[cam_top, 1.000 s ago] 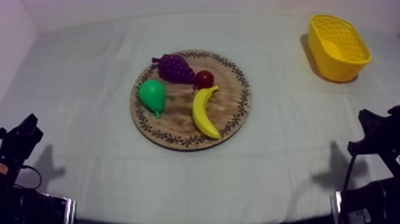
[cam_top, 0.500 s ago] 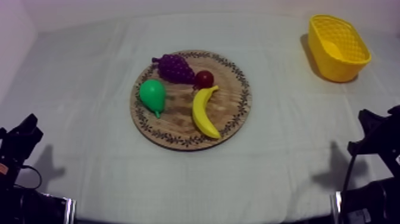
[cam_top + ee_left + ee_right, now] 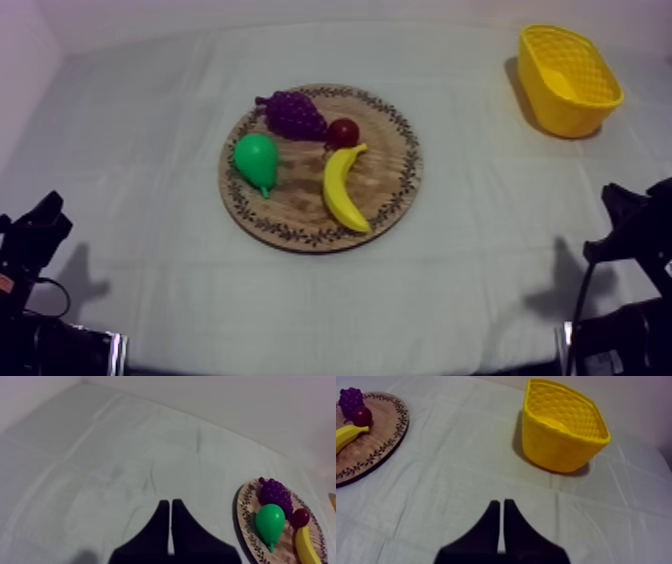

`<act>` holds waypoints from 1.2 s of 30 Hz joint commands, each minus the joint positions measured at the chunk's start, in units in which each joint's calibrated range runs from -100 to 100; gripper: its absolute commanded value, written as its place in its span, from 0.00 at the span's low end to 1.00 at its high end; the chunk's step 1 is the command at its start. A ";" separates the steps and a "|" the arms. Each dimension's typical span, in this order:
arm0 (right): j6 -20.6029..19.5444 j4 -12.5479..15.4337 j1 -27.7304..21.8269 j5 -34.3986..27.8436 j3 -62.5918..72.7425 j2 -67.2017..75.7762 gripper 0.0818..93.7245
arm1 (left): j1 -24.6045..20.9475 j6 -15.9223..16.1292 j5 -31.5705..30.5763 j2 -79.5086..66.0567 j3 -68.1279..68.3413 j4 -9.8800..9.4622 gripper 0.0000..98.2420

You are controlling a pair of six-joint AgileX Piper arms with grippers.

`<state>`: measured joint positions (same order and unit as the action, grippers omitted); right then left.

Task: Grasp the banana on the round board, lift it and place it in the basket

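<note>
Here's the table, draped in a grey-white cloth [image 3: 480,270] with soft creases running across it, and a pale wall [image 3: 300,10] rising right behind the far edge. Sweeping from the left, it's bare cloth first. Then comes the round wooden board [image 3: 392,172] with its patterned rim, sitting just left of the table's middle. On it, the green pear [image 3: 257,160] lies at the left side, its narrow end toward the near edge. The purple grapes [image 3: 293,112] sit at the far side, and the small red fruit [image 3: 343,132] is tucked just beside them on their right. And there's the banana [image 3: 343,190], lying curved on the board's right half. One tip is just beside the small red fruit, the other points toward the near rim. Further right, well apart from the board, the yellow basket [image 3: 560,112] stands upright in the far right corner.

Now the arms. The left arm [image 3: 35,235] sits low at the near left edge, throwing a shadow on the cloth. The left gripper [image 3: 170,502] hovers over bare cloth, fingers pressed together into a narrow wedge with nothing between them, the board's pear side not far off. The right arm [image 3: 630,220] sits low at the near right edge. The right gripper [image 3: 501,502] is likewise closed up on nothing, aimed across the cloth with the basket near ahead of it.
</note>
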<state>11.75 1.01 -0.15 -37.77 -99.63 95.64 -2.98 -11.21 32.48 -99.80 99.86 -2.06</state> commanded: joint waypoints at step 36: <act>-9.33 -4.69 8.94 -4.13 11.68 -8.65 0.01 | -0.03 0.00 0.02 -0.03 0.03 -0.01 0.00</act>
<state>3.98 -3.15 6.25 -41.43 -91.88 90.26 -2.98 -11.21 32.48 -99.80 99.86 -2.06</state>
